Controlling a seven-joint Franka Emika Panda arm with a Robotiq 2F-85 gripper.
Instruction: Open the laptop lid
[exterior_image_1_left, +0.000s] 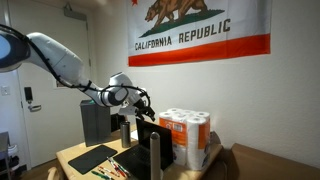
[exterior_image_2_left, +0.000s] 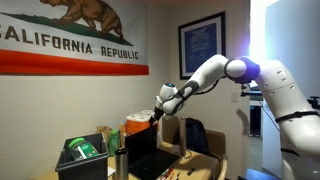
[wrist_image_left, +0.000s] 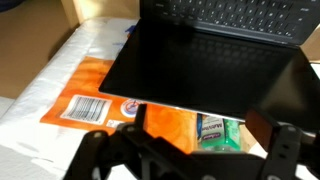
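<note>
The slim black laptop stands open on the desk next to the toilet-roll pack. Its lid is raised close to upright. It also shows in an exterior view. In the wrist view I look down on the dark screen of the lid and the keyboard. My gripper hangs just above the lid's top edge, also seen in an exterior view. In the wrist view its two dark fingers sit wide apart, open and empty, just beyond the lid's edge.
A dark grey upright box stands behind a flat dark mat, with pens beside it. The orange toilet-roll pack lies right behind the lid. A green-labelled item sits below the gripper. A green container stands at the desk's side.
</note>
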